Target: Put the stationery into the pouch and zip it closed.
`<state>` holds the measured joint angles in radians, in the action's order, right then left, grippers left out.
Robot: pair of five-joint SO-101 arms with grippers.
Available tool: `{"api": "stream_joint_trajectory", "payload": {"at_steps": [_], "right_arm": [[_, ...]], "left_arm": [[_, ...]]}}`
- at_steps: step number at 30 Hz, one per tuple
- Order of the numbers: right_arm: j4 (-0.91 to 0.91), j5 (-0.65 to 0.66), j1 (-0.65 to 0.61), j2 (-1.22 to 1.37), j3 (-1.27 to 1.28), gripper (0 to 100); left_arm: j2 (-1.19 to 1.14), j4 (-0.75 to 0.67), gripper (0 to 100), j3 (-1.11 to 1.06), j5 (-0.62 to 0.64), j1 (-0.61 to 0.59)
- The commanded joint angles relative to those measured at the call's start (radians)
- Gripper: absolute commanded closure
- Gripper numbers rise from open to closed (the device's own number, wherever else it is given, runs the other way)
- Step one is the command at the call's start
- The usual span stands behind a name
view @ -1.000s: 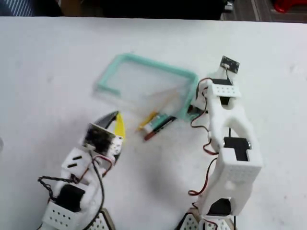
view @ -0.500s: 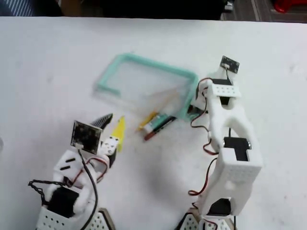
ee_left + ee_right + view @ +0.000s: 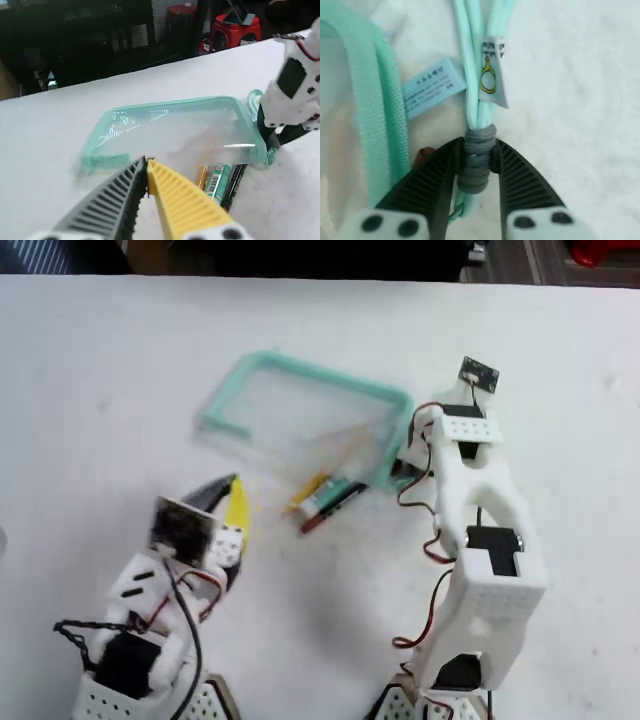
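Since half a second ago, the left gripper [image 3: 232,488] has drawn its grey and yellow fingers together and edged a little back from the pouch; the right arm, pouch and pens lie as before.

Nearest in the high view, the left gripper hovers over the white table [image 3: 100,360] with its two ridged fingers pressed tip to tip, holding nothing. Its own wrist view shows the same closed gripper [image 3: 146,162] pointing at the pouch's near edge, close to it but apart.

Just beyond lies the stationery [image 3: 325,502], a small bundle of pens: orange, green and black barrels side by side [image 3: 220,180]. They sit at the pouch's near edge with their far ends under or inside its clear wall; which of the two cannot be told. The green barrel carries print too small to read.

Next comes the pouch [image 3: 300,410], flat on the table, clear plastic with mint green edging [image 3: 175,130].

At its near right corner, the right gripper [image 3: 477,147] is clamped on a grey sleeve [image 3: 477,165] that binds the pouch's mint cord [image 3: 479,60]. Beside the cord, a pale blue label [image 3: 434,86] bears tiny illegible lines. A white tag [image 3: 493,72] on the cord shows a yellow ring-shaped mark.
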<state>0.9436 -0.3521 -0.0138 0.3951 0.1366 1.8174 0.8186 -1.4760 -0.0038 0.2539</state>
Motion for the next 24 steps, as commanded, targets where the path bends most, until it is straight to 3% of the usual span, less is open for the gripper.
{"api": "stream_joint_trajectory", "payload": {"at_steps": [1,14,17,24], "right_arm": [[0.008,-0.003,-0.021,-0.008,-0.023,98.2],[0.008,-0.003,-0.016,-0.008,-0.023,98.2],[0.035,-0.003,-0.012,-0.019,-0.037,98.2],[0.28,0.021,0.012,-0.214,-0.184,98.2]], "left_arm": [[0.012,0.002,98,0.052,0.172,-0.079],[0.012,0.003,97,0.058,0.169,-0.14],[0.012,-0.005,98,0.057,0.072,-0.128],[0.012,-0.021,98,0.028,-0.058,-0.019]]}}
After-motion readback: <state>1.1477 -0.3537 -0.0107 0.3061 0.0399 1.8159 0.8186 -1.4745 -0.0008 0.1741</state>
